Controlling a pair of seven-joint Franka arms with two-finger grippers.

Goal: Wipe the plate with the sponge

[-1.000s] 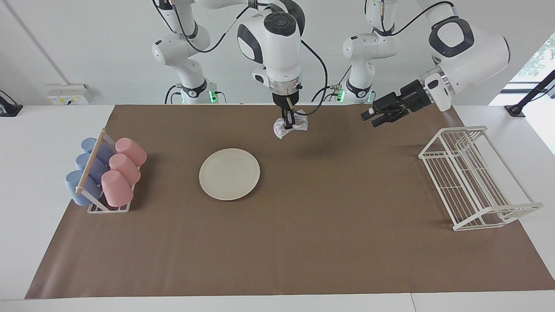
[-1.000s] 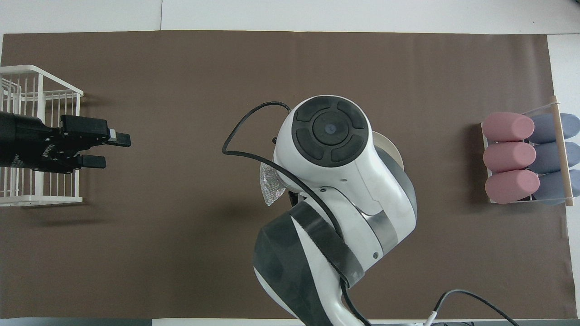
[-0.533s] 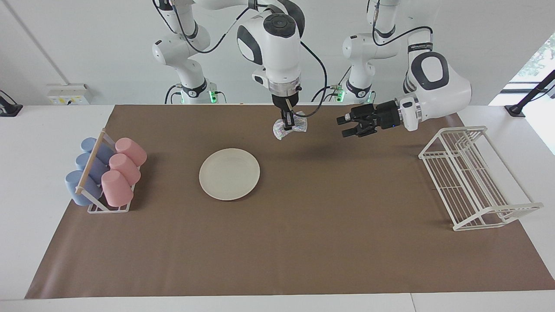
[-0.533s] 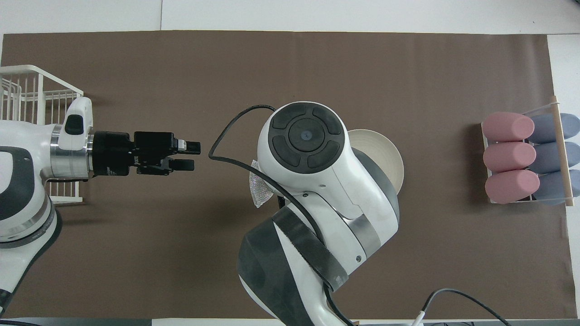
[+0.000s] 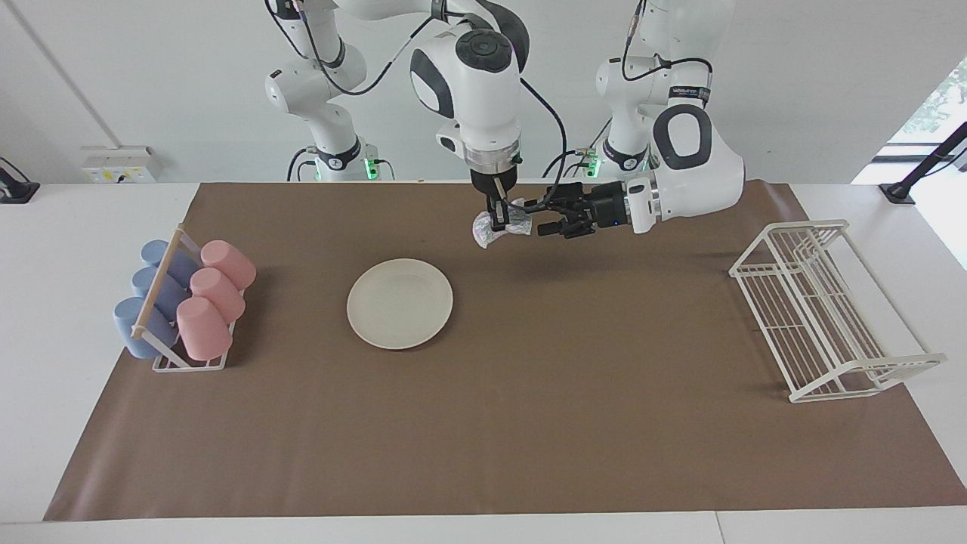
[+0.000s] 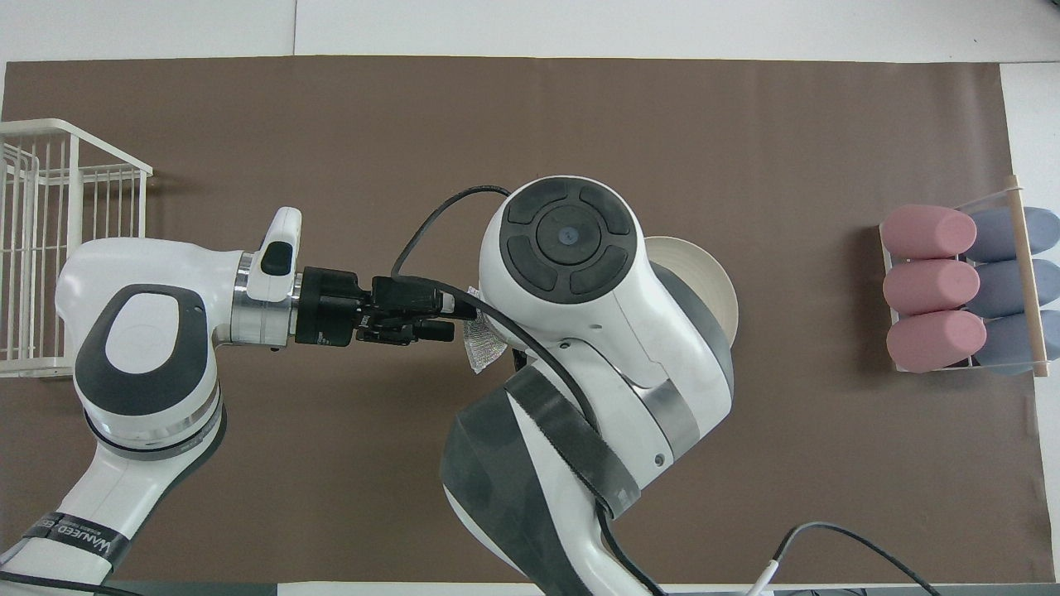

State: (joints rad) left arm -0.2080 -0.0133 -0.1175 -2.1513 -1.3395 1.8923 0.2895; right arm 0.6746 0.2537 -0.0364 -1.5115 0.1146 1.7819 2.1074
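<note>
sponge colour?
Shiny silvery-grey mesh sponge, up in the right gripper; clearest in the facing view.

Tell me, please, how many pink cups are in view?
3. The pink cups lie in a row in the holder at the right arm's end of the table, beside the blue cups.

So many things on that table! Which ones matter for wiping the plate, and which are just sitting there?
In the job:
- plate, lying bare on the brown mat
- sponge, held up by the right gripper
- left gripper, open, right beside the sponge

Just lying about:
- pink and blue cups in their holder
- white wire rack
</note>
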